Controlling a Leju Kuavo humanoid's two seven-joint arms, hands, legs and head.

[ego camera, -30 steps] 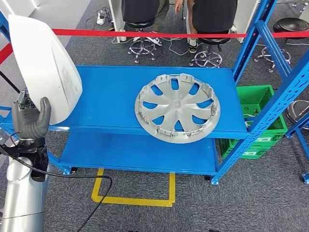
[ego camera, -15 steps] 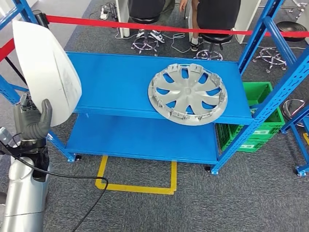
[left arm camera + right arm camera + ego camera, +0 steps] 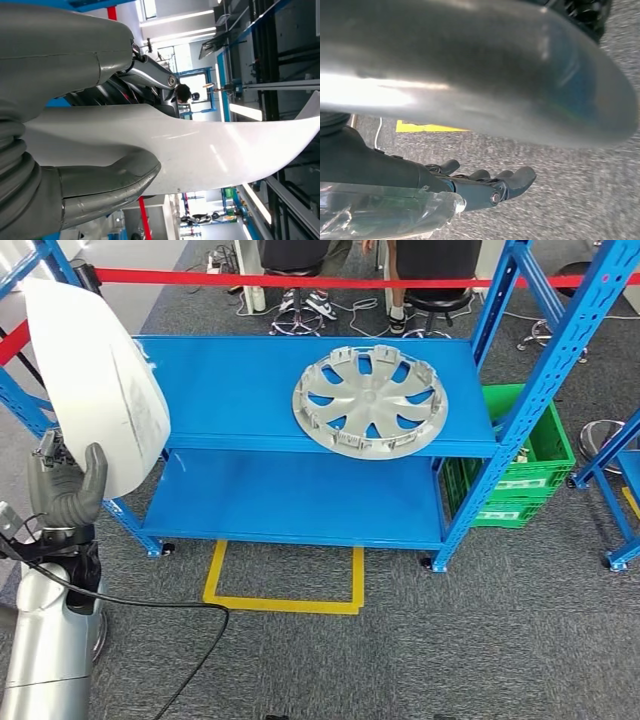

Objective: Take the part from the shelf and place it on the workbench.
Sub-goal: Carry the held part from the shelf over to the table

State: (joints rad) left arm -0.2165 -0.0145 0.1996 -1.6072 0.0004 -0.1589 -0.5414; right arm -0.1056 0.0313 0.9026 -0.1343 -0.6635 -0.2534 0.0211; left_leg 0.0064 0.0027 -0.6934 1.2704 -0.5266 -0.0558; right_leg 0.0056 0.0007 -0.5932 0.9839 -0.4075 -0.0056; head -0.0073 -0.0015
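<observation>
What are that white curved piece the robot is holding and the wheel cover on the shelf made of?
White curved piece, held by the left robot hand: probably glossy painted plastic; light glints off its thin, smooth shell. Wheel cover: likely silver-painted plastic, matte, with moulded clips round the rim.

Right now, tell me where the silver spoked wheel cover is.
In the head view, the silver spoked wheel cover lies flat on the blue shelf's top board, right of centre, near the right-hand blue upright.
</observation>
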